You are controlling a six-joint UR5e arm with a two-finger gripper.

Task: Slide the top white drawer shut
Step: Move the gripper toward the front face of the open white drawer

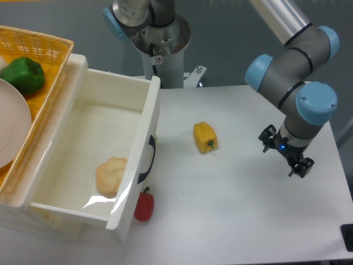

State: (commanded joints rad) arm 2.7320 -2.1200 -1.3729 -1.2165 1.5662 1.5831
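Jaws of the black two-finger gripper (285, 153) hang at about three o'clock in the view, well above the white counter (248, 210). They point down and away from the camera, so how far apart they stand cannot be told; nothing shows between them and they touch no object. The grey arm with pale blue joint caps (295, 72) reaches in from the one o'clock corner and bends down to the wrist.

At nine o'clock, well apart from the gripper, the top white drawer (88, 154), a glossy white plastic box with a panelled front, stands pulled far out of its cabinet. Its front panel faces three o'clock and carries a black curved handle (146, 160). Inside, on the drawer floor toward six o'clock, lies a pale beige lumpy food piece (110, 175).

A small red bell pepper (144, 206) sits on the counter just beside the lower end of the drawer front, partly tucked under it. A yellow bell pepper (204, 137) lies near the middle of the counter, between the drawer and the gripper, clear of both.

At ten o'clock, a woven yellow basket (52, 47) rests on top of the cabinet, holding a green bell pepper (23, 74) and a white round plate (12, 127) that runs off the picture's edge. At twelve o'clock stands the arm's grey round base (160, 38).
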